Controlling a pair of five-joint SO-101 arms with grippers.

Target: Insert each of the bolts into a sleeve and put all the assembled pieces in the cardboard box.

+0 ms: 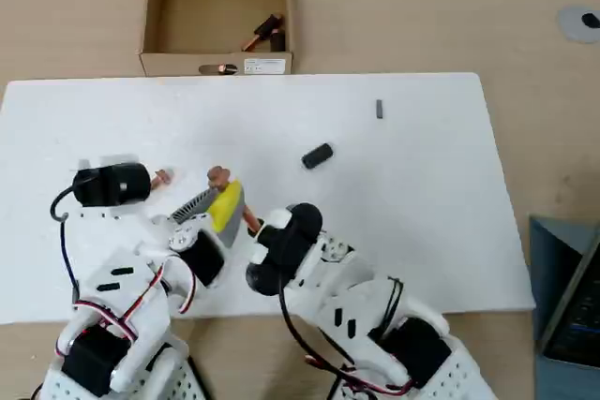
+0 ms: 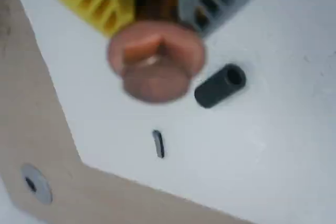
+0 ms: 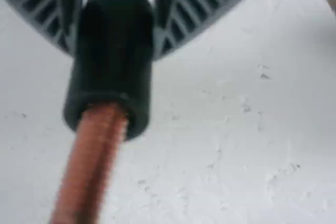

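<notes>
My left gripper (image 1: pixel 225 201), with one yellow and one grey finger, is shut on a copper bolt (image 2: pixel 156 64) whose round head (image 1: pixel 217 175) sticks out past the fingertips. In the right wrist view my right gripper (image 3: pixel 116 3) is shut on a black sleeve (image 3: pixel 110 56), and the bolt's threaded end (image 3: pixel 92 171) sits in the sleeve's mouth. A loose black sleeve (image 1: pixel 318 155) lies on the white mat to the right. A second bolt (image 1: pixel 161 176) lies left of the grippers. The cardboard box (image 1: pixel 155 16) at the back holds assembled pieces (image 1: pixel 265 33).
A small dark pin (image 1: pixel 380 109) lies on the white mat (image 1: pixel 422 231) behind the loose sleeve. Another copper piece (image 1: pixel 220 69) rests at the box's front wall. A metal disc (image 1: pixel 581 21) sits in the wooden table, and a laptop stands at the right edge.
</notes>
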